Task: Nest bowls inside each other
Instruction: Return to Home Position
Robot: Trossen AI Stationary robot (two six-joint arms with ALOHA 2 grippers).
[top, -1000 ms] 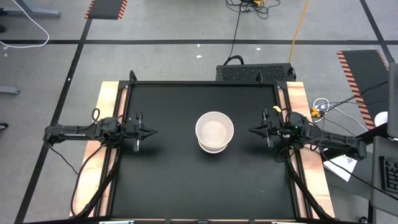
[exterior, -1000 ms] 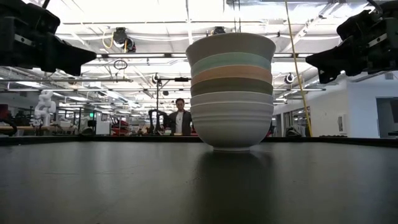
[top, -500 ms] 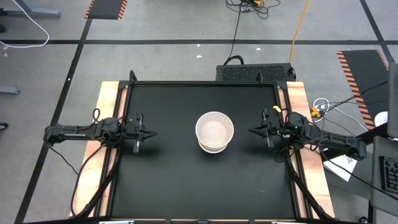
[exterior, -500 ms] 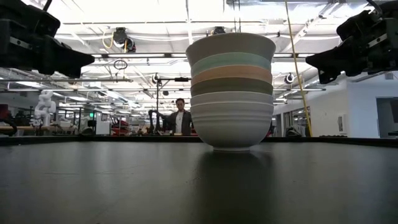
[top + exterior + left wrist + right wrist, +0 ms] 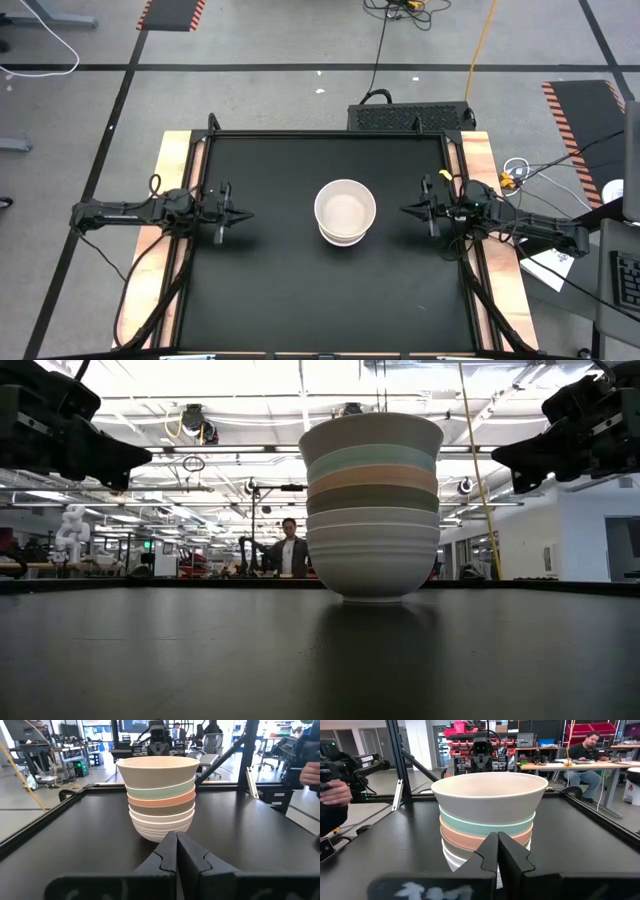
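Six bowls [image 5: 371,505] sit nested in one stack at the middle of the black table [image 5: 280,290]; only rim bands of the inner ones show. Flanking it, well apart, left gripper [image 5: 243,212] and right gripper [image 5: 405,209] hang, jaws closed, empty.

I count six bowls, one stack [image 5: 372,510]: one cream-beige bowl [image 5: 372,435], one mint green bowl [image 5: 372,463], one salmon-orange bowl [image 5: 372,482], one grey-brown bowl [image 5: 372,500], two white: upper white bowl [image 5: 372,517], lower white bowl [image 5: 372,560]. Two grippers: left gripper [image 5: 243,212], right gripper [image 5: 405,209]. Low view: one standing person [image 5: 291,550]. Right wrist view: one seated person [image 5: 587,755].
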